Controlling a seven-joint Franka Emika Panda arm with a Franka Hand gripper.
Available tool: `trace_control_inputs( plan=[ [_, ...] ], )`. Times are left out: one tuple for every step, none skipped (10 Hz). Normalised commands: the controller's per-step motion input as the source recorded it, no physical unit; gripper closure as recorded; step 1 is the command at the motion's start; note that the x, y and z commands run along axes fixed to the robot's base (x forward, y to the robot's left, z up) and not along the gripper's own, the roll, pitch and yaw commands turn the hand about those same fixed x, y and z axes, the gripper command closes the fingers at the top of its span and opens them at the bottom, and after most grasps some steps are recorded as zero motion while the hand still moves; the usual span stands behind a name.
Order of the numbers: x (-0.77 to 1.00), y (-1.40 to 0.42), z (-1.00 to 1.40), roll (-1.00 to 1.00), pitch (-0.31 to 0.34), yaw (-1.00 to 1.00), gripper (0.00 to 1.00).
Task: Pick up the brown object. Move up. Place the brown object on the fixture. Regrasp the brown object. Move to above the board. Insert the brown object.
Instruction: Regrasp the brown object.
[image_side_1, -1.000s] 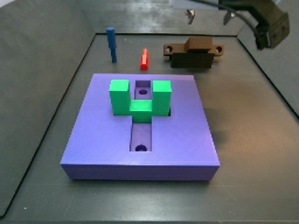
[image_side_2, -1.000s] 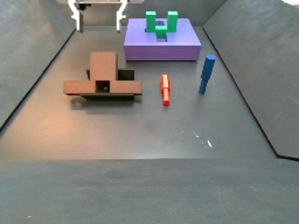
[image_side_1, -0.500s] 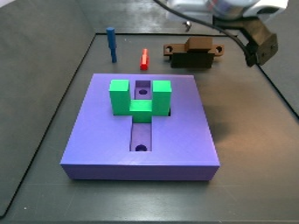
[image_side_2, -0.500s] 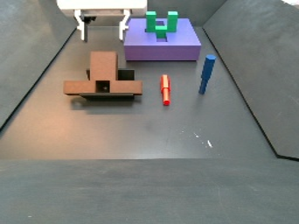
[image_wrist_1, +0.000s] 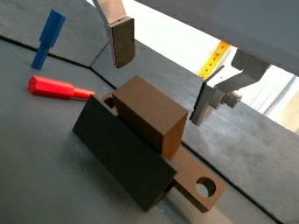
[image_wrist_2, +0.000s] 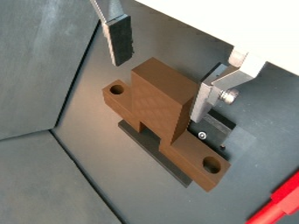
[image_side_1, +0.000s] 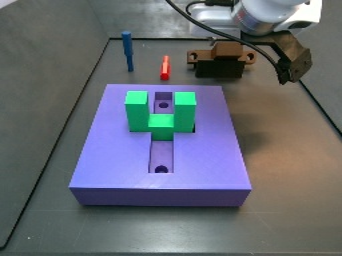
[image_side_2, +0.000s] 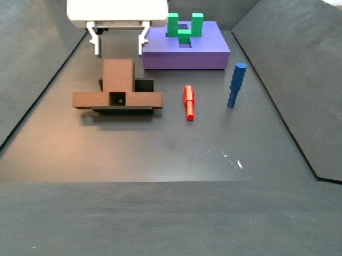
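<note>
Brown object (image_side_2: 118, 88) rests on the dark fixture (image_wrist_1: 122, 164) on the grey floor, at the far end from the purple board (image_side_1: 162, 148) in a side view. In both wrist views the brown object shows a raised central block and a flat bar with a round hole near each end; the bar lies across the fixture.

Pincer (image_wrist_1: 162, 77) hangs above the brown object, jaws spread wide, one silver finger (image_wrist_2: 118, 37) off to each side of the raised block, neither touching it. Nothing is held between the pads. In a side view the pincer (image_side_2: 116, 42) sits just above the back end of the brown object; in a side view (image_side_1: 289, 58) it appears above and behind the fixture (image_side_1: 218, 68).

Green U-shaped block (image_side_1: 160, 111) stands on the board, straddling the central groove. Red peg (image_side_2: 189, 102) lies flat on the floor beside the fixture; blue peg (image_side_2: 237, 85) stands upright just beyond it. Both pegs also show in a wrist view: red (image_wrist_1: 59, 87), blue (image_wrist_1: 48, 37).
</note>
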Motion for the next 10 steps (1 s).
trace_control_inputs(
  plan=[
    [0.09, 0.04, -0.23, 0.20, 0.000, 0.11, 0.00],
    [0.11, 0.05, -0.21, 0.17, 0.000, 0.12, 0.00],
    [0.12, 0.05, -0.18, 0.22, 0.000, 0.09, 0.00],
    [0.03, 0.09, -0.18, 0.21, 0.000, 0.07, 0.00],
    [0.01, 0.12, -0.18, 0.17, 0.000, 0.07, 0.00],
    [0.07, 0.09, -0.17, 0.19, 0.000, 0.10, 0.00],
    [0.11, 0.06, -0.15, 0.21, 0.000, 0.10, 0.00],
    [0.09, 0.06, -0.17, 0.19, 0.000, 0.10, 0.00],
    [0.07, 0.05, -0.20, 0.18, 0.000, 0.11, 0.00],
    [0.06, 0.03, -0.21, 0.13, 0.000, 0.09, 0.00]
  ],
)
